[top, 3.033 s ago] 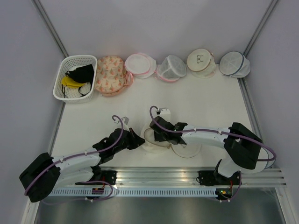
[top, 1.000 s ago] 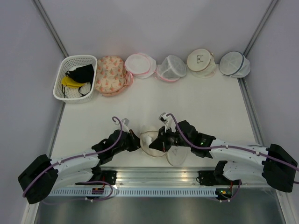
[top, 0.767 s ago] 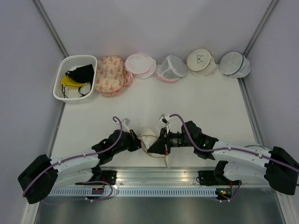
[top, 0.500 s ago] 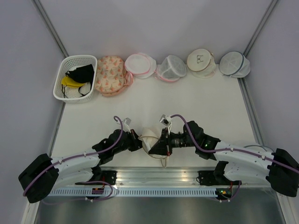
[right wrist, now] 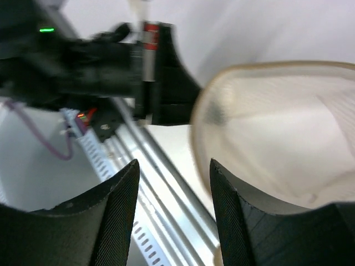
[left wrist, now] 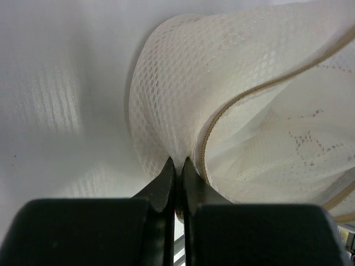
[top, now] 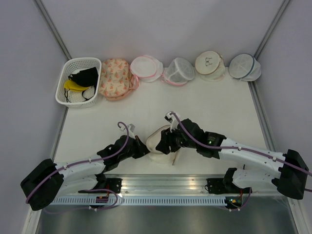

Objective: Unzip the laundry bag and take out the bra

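On a white table [top: 204, 107] enclosed by grey walls [top: 161, 29], the laundry bag [top: 158, 141] is clamped by the left gripper [left wrist: 178, 166]; the right gripper [right wrist: 173, 164] is spread apart.

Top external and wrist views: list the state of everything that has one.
laundry bag: unzipped, mouth gaping, mesh pinched.
left gripper: shut on the laundry bag.
right gripper: open, holding nothing.
basket: holds a black garment and a yellow garment.

Matt cream mesh-cloth laundry bag [left wrist: 166, 83]
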Robot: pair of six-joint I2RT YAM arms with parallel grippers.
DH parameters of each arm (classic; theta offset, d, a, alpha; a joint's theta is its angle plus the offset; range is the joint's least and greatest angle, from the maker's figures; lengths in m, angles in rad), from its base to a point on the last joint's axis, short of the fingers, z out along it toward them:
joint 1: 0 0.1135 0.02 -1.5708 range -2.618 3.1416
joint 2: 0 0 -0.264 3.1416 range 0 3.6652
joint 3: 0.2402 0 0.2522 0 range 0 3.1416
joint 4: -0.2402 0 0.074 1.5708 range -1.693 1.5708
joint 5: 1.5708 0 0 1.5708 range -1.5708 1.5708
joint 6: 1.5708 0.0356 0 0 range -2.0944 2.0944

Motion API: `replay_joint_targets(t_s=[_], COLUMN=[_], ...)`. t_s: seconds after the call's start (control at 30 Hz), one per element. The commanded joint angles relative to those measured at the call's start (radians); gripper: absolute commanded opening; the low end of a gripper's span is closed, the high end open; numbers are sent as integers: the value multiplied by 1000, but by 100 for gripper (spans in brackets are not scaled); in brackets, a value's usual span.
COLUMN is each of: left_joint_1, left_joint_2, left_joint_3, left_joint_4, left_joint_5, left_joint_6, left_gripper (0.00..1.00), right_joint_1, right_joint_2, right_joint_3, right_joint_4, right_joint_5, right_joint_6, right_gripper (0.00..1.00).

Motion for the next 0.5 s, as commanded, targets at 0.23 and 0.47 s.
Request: replay_joint_targets(t_s=[0.23, 0.47], left_joint_1=[3, 3], left_joint_2=[17, 32], left_joint_3=[22, 31], left_joint_4=[29, 42], left_joint_5=[-16, -2], left_joint_6=[-1, -3], left_gripper=[2, 2], right_joint_1=[20, 28], right_joint_2=[243, 419], right_joint_3=[169, 278], right_joint_4=[-165, -242], right_joint_5=[339, 530], right_joint_6=[106, 144], right_gripper=[57, 50])
